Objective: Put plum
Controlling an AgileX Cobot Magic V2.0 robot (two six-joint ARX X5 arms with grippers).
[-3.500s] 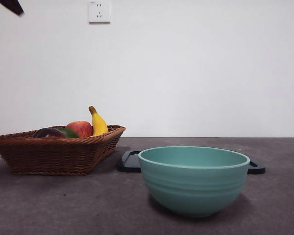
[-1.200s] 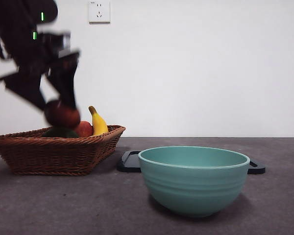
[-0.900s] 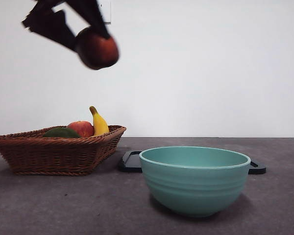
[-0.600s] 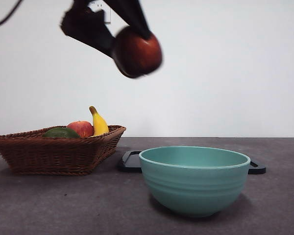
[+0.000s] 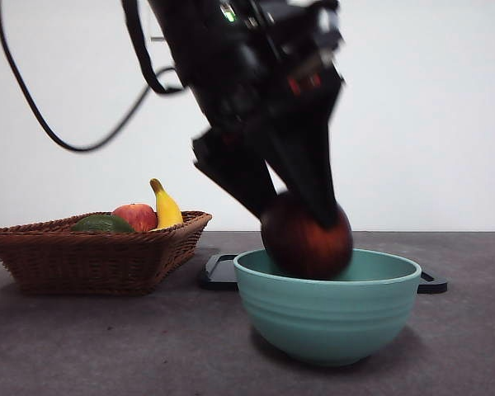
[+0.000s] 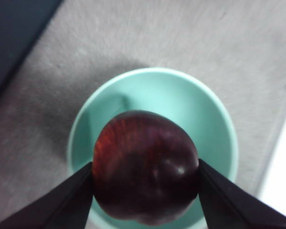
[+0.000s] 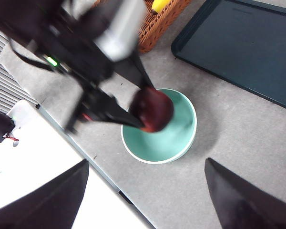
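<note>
The plum (image 5: 307, 241), dark maroon and glossy, hangs half inside the mouth of the teal bowl (image 5: 326, 318). My left gripper (image 5: 301, 219) is shut on it, one black jaw on each side, as the left wrist view shows over the bowl (image 6: 219, 119) with the plum (image 6: 145, 162) between the jaws of the left gripper (image 6: 145, 167). I cannot tell whether the plum touches the bowl's floor. My right gripper (image 7: 145, 164) stands open high above the table, looking down on the plum (image 7: 154, 109) and bowl (image 7: 181, 138).
A wicker basket (image 5: 91, 256) at the left holds a red apple (image 5: 134, 216), a banana (image 5: 165, 206) and a dark green fruit (image 5: 103, 223). A black tray (image 5: 219, 272) lies behind the bowl. The left arm's cable loops above the basket.
The left gripper lifted the plum out of the basket, carried it high to the right, then lowered it into the mouth of the bowl.
</note>
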